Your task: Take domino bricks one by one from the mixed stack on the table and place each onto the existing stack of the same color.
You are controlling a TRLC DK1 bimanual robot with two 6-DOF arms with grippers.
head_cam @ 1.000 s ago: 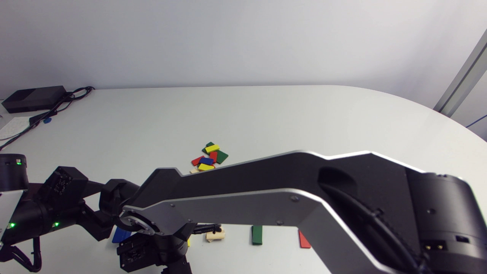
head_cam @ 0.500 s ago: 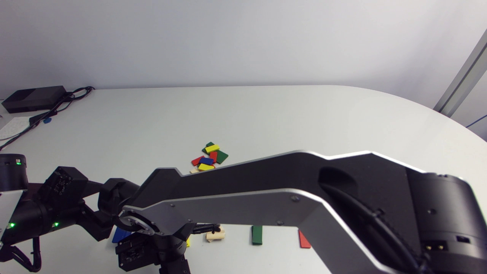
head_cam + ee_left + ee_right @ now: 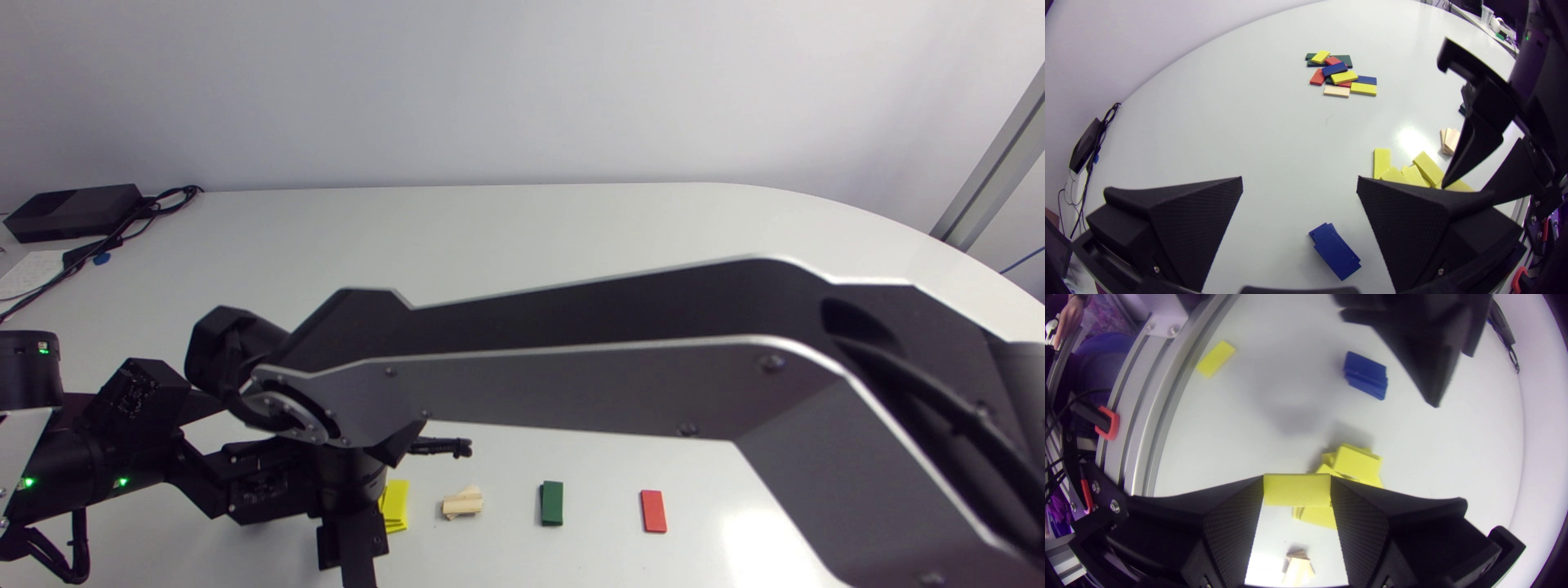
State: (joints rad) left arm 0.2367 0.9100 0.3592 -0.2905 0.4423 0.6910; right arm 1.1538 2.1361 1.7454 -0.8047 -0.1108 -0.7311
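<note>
My right gripper (image 3: 1296, 485) is shut on a yellow brick (image 3: 1296, 493), held above the untidy yellow stack (image 3: 1357, 463) (image 3: 395, 504). My left gripper (image 3: 1299, 183) stands open over the table with the blue stack (image 3: 1335, 251) lying low between its fingers, untouched. The mixed pile (image 3: 1341, 73) of yellow, blue, red, green and wood-coloured bricks lies far ahead of the left gripper. In the head view my right arm (image 3: 571, 392) hides that pile. A wood-coloured stack (image 3: 463, 502), a green brick (image 3: 552, 502) and a red brick (image 3: 653, 510) lie in a row beside the yellow stack.
One yellow brick (image 3: 1215, 358) lies alone close to the table's near edge. My two grippers stand close together by the yellow and blue stacks. A black box (image 3: 73, 211) with cables sits at the far left corner.
My right arm has lifted; its long link now covers the mixed pile, and the yellow stack has come into sight under the wrist. The blue stack is now hidden in the head view. The left arm stayed put.
</note>
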